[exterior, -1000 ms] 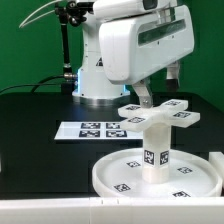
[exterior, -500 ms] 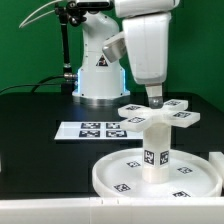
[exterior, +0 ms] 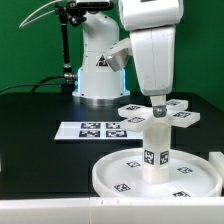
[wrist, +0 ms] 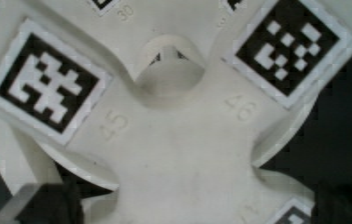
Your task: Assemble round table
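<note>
At the near edge of the worktop [exterior: 30, 150], toward its right corner in the exterior view: the round disc [exterior: 120, 178], rim up, tags on its inner face. Partly cut off by the frame.

Middle of disc: the leg [exterior: 155, 150] stands upright, two tags facing the camera. Seated in the disc, as far as can be seen.

On top of leg: the cross-shaped foot [exterior: 178, 114], lying level, arms spread out over the disc, each arm tagged. In the wrist view the foot [wrist: 173, 130] fills the frame, with two tags and a flat centre.

Directly above the foot's centre: the gripper [exterior: 157, 106], pointing straight down, tips at or touching the foot. Jaws: apart, but cannot tell whether they are clamped on the foot. The exterior view hides the tips behind each other, and the wrist view shows only dark blurs at the corners.

Further back, mid-worktop: the marker board [exterior: 92, 129], flat, well apart from the assembly.

Far edge: the robot base [exterior: 100, 70].

Judgement: all three parts are stacked, so the step in hand looks like fixing the foot onto the leg, late in the task. The next move calls for a firm centred hold on the foot and turning or pressing it home without tipping the leg off axis.
</note>
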Controlling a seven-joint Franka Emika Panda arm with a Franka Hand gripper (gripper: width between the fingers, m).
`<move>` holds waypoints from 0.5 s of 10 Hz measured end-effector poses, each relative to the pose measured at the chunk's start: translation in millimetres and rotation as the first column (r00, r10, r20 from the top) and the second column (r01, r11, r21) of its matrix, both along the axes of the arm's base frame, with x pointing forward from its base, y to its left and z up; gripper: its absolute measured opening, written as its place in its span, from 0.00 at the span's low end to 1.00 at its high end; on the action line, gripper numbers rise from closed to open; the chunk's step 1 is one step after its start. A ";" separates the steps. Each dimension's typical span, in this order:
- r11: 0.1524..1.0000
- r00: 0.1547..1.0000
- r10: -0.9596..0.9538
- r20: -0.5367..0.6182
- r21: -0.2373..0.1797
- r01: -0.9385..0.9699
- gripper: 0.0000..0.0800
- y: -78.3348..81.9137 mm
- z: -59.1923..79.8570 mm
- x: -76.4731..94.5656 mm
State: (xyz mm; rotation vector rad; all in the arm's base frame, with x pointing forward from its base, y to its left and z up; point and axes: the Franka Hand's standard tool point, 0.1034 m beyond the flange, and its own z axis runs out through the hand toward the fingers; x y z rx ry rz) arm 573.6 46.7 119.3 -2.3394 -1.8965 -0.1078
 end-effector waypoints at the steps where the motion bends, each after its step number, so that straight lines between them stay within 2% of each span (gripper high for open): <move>1: 1.000 1.000 0.001 -0.008 0.001 -0.001 0.81 -0.7 -5.9 -1.0; 5: 1.000 1.000 0.024 -0.014 -0.011 -0.025 0.81 -3.0 -12.0 -0.8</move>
